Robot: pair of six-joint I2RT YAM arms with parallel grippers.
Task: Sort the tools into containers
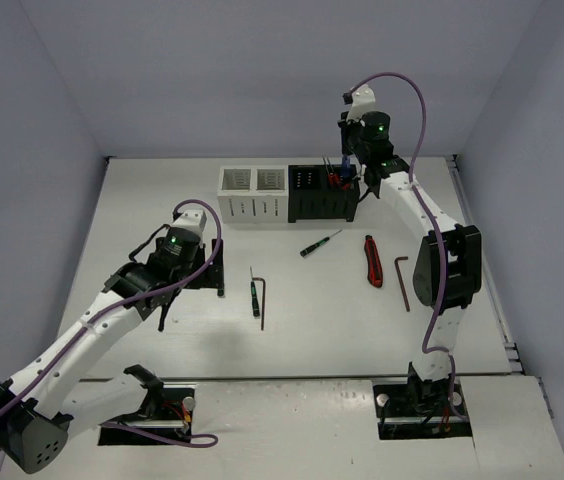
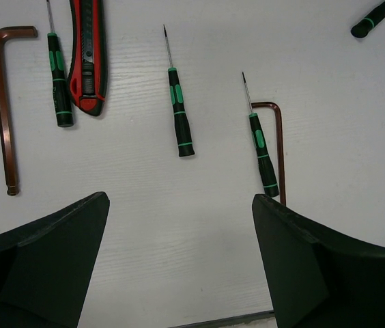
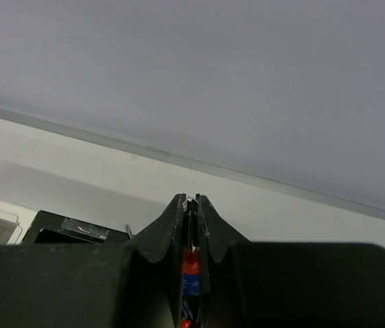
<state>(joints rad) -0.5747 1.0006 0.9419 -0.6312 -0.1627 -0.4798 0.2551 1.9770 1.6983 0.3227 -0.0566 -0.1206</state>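
My left gripper (image 1: 212, 272) (image 2: 179, 205) hovers open over bare table. In the left wrist view, green-handled screwdrivers (image 2: 180, 113) (image 2: 263, 154) (image 2: 61, 82) lie ahead of it. With them are two brown hex keys (image 2: 278, 147) (image 2: 5, 102) and a red-and-black tool (image 2: 87, 58). The top view shows a screwdriver (image 1: 255, 295), another screwdriver (image 1: 319, 243), the red tool (image 1: 371, 260) and a hex key (image 1: 402, 280). The white container (image 1: 254, 193) and black container (image 1: 324, 195) stand at the back. My right gripper (image 1: 347, 170) (image 3: 190, 199) hangs over the black container, shut on a thin screwdriver with red and blue below.
Grey walls close the table's back and sides. A further green screwdriver (image 2: 377, 17) lies far right in the left wrist view. Black base mounts (image 1: 427, 405) sit at the near edge, and purple cables loop along both arms.
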